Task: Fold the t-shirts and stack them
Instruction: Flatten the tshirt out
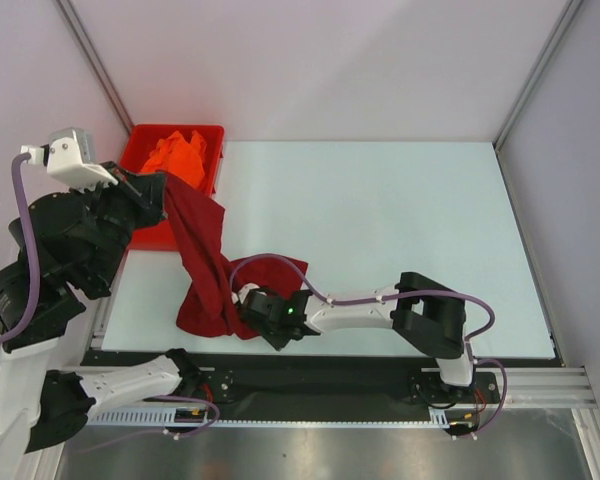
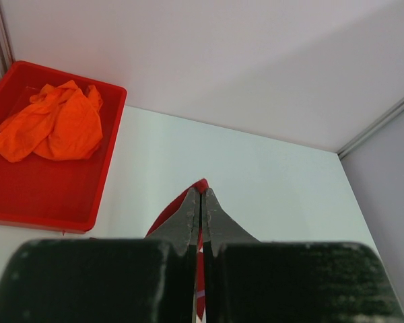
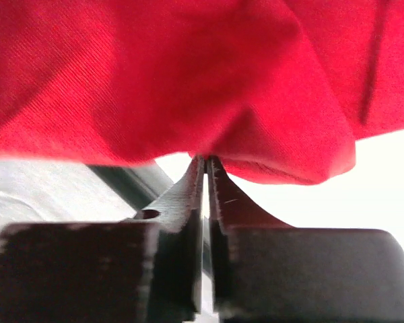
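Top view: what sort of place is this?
Probably a lab robot test cell: bare white table, white panel walls in aluminium framing, left arm and right arm bolted at its near edge.

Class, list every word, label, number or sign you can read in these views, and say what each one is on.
None can be read.
The maroon t-shirt, the orange t-shirt and the red bin carry no visible print.
The green light on the right wrist is only a lamp, not a sign.
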You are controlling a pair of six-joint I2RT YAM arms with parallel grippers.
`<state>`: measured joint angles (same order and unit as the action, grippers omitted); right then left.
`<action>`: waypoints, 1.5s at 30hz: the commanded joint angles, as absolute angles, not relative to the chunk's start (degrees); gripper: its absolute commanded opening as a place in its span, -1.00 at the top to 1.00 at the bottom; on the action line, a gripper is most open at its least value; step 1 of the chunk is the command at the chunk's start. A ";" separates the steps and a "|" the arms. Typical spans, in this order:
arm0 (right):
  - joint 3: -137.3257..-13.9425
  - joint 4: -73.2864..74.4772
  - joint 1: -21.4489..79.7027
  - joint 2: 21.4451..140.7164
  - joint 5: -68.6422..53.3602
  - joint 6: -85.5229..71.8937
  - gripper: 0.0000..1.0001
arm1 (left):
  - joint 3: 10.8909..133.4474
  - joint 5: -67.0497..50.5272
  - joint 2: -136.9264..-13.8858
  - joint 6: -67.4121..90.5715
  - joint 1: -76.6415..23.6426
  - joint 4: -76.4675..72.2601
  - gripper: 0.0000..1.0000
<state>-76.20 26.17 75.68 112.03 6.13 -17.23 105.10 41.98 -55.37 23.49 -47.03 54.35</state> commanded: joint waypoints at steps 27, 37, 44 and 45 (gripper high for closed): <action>-100.43 68.27 27.02 65.48 15.29 -16.53 1.00 | 104.68 27.60 -56.25 26.01 -47.29 42.09 0.99; -115.83 77.60 19.16 69.25 22.85 -17.93 1.00 | 106.52 24.35 -52.74 22.86 -47.29 51.85 0.99; -133.04 85.16 18.37 74.44 18.29 -21.70 1.00 | 117.84 12.23 -54.48 16.97 -47.29 49.92 0.99; -138.72 87.08 18.28 76.10 17.59 -21.97 1.00 | 123.34 10.74 -55.36 16.70 -47.29 50.36 0.99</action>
